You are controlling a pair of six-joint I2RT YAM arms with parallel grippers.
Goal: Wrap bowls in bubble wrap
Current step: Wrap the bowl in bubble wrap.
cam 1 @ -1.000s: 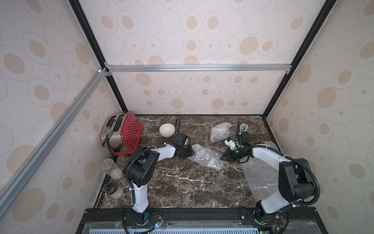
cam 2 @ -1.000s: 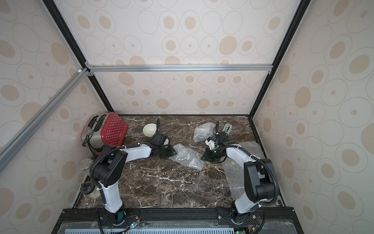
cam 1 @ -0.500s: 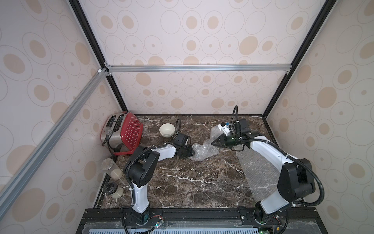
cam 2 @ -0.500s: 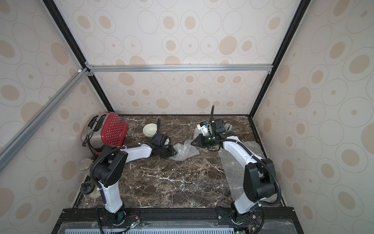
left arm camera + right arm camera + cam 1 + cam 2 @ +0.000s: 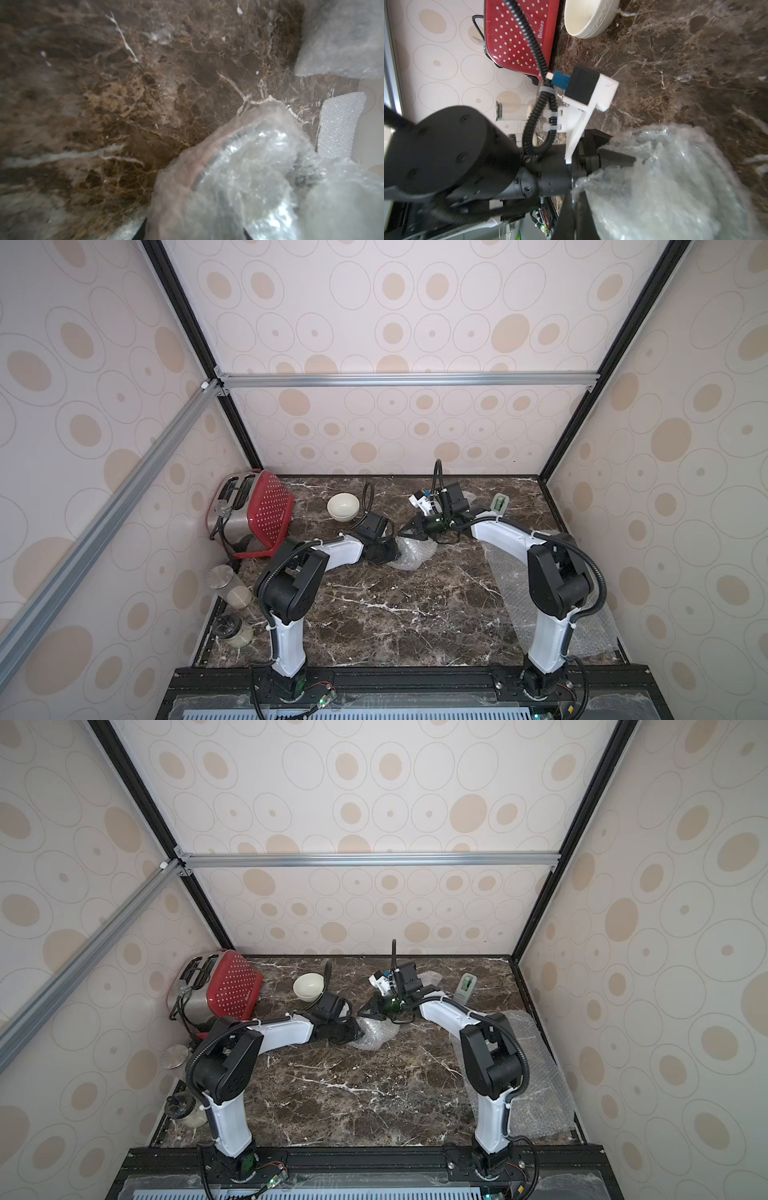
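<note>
bubble wrap (image 5: 409, 558) bundled at centre of table (image 5: 395, 614), bowl (image 5: 216, 160) apparently inside | left gripper (image 5: 392, 556) half-closed around bundle | right gripper (image 5: 402, 531) pinched shut on its flap | risk: hard tug slips the flap, film springs open off bowl

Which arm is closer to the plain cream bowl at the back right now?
Left. The left arm's wrist sits right beside the cream bowl, on its near side; the right gripper is farther off, past that wrist, pinching the crumpled bubble wrap.
</note>
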